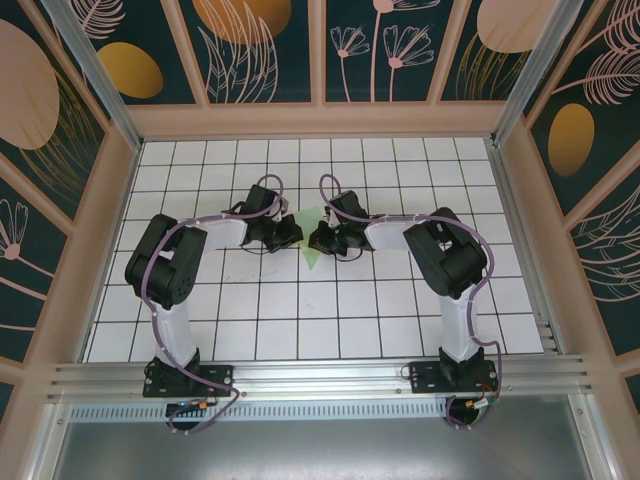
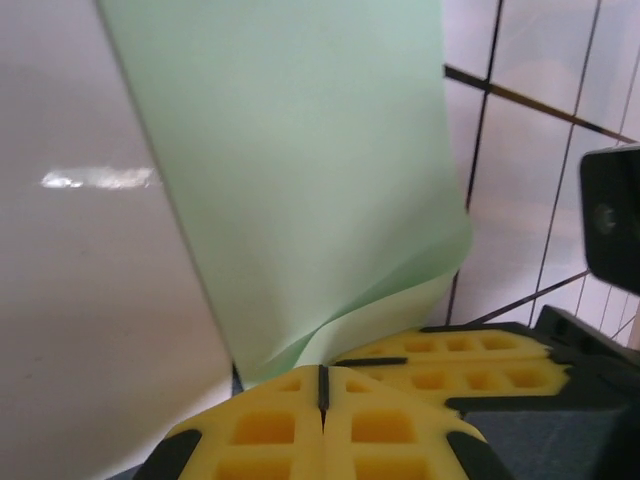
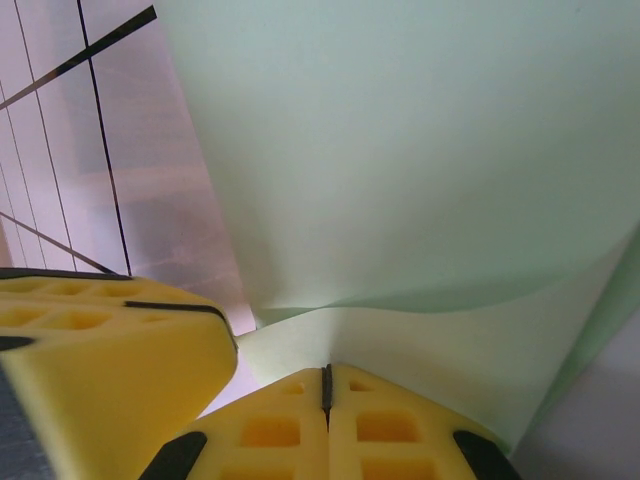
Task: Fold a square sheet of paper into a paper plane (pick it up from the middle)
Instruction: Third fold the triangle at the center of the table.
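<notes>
Dark teal wall panels printed with peach and gold leaves and flowers [image 1: 265, 50], set in pale wooden frames, enclose a white table ruled into square tiles by black grid lines [image 1: 400, 300]. A silver aluminium rail [image 1: 320, 375] runs along the table's 6 o'clock edge.

Two white-and-black robot arms rise from that rail, the left arm [image 1: 175, 300] at about 7 o'clock and the right arm [image 1: 455, 310] at about 5 o'clock. Both are trailed by purple cables [image 1: 150, 275]. Each arm bends inward, and the two meet just toward 12 o'clock of the table's middle.

Between them is the thin, pale mint-green sheet of paper [image 1: 312, 245]. From overhead, the part in view tapers to a point toward 6 o'clock. Whether that point touches the tiles cannot be told.

The left gripper [image 1: 292, 233] is at the sheet's 9 o'clock and the right gripper [image 1: 322, 240] at its 3 o'clock, the two close together.

In the left wrist view the left gripper's yellow waffle-patterned foam pads [image 2: 270, 425] are pressed together with only a thin dark seam between them. They are clamped on the sheet's bottom edge. The paper rises toward 12 o'clock and curls over at its 5 o'clock corner. The right gripper's yellow pad lies just beside, at 4 o'clock.

In the right wrist view the right gripper's pads [image 3: 380, 425] are likewise closed, pinching a curled edge of the green sheet. The left gripper's yellow pad sits close by at 8 o'clock.
</notes>
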`<control>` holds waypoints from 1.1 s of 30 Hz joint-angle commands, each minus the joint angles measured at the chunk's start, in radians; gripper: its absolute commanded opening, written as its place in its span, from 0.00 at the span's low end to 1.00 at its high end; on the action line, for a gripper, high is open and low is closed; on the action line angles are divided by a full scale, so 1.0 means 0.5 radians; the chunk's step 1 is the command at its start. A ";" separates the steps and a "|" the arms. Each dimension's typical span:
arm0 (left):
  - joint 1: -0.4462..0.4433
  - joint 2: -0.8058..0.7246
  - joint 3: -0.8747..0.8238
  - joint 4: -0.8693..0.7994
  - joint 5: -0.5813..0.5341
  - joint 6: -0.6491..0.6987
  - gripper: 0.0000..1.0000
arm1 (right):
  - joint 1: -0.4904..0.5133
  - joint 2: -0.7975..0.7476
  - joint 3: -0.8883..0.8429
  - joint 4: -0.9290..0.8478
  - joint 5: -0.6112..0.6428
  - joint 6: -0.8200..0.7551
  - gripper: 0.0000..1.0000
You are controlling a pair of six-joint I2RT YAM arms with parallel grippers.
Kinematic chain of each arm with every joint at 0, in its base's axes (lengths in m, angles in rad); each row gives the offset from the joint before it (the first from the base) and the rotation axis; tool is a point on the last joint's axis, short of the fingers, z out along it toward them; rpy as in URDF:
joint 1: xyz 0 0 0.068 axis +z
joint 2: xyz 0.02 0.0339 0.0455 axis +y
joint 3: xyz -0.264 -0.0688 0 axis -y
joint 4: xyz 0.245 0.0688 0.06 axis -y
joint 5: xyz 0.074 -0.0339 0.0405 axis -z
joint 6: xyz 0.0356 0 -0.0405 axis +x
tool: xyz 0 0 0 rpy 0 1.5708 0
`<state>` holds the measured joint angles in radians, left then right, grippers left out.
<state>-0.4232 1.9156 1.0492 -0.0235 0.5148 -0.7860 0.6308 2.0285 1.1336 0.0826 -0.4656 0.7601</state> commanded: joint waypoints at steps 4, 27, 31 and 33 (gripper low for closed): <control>-0.026 -0.021 -0.028 -0.031 0.019 0.050 0.00 | -0.007 0.098 -0.024 -0.224 0.072 -0.005 0.00; -0.041 0.083 0.034 -0.189 -0.182 0.139 0.00 | -0.008 0.045 -0.030 -0.153 -0.006 -0.015 0.00; -0.046 0.099 0.046 -0.211 -0.184 0.154 0.00 | -0.007 0.000 -0.031 -0.098 -0.045 -0.022 0.00; -0.046 0.097 0.056 -0.228 -0.186 0.170 0.00 | -0.007 0.001 -0.019 -0.099 -0.053 -0.022 0.00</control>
<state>-0.4400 1.9320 1.0615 -0.0822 0.4591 -0.7326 0.6300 2.0296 1.1343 0.0868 -0.4801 0.7601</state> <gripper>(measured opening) 0.066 0.052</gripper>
